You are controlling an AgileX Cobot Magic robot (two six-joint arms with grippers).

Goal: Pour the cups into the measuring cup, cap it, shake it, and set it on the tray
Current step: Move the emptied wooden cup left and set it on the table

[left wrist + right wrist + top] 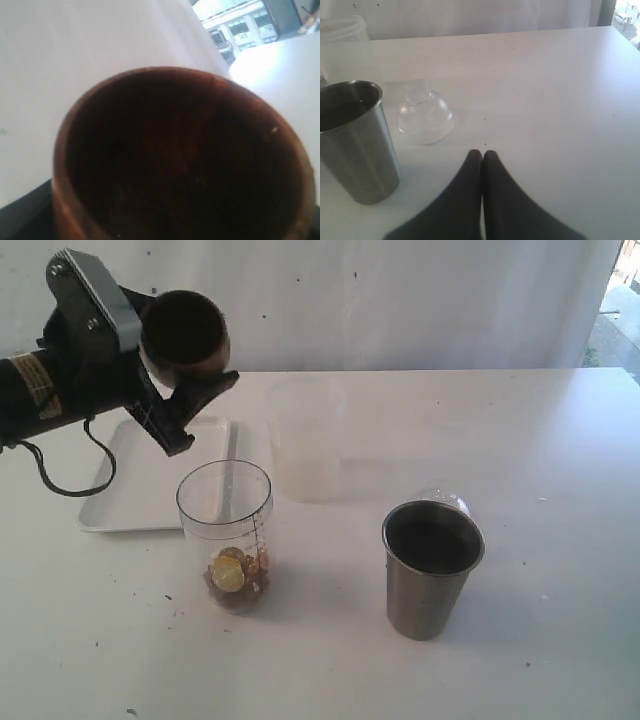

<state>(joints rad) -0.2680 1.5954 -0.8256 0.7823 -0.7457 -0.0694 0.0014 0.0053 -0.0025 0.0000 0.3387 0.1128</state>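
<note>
Small rounded brown wooden cup [185,330], likely light, rigid and smooth, hangs tipped at upper left of the frame, gripped round its belly by the wide-spread left pincer [200,360], the right pincer [482,152] closed and empty

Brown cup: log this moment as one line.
brown cup: tipped, held aloft in left end effector | measuring cup: upright, uncapped, pieces inside | steel tumbler: upright | right end effector: shut, empty
</note>
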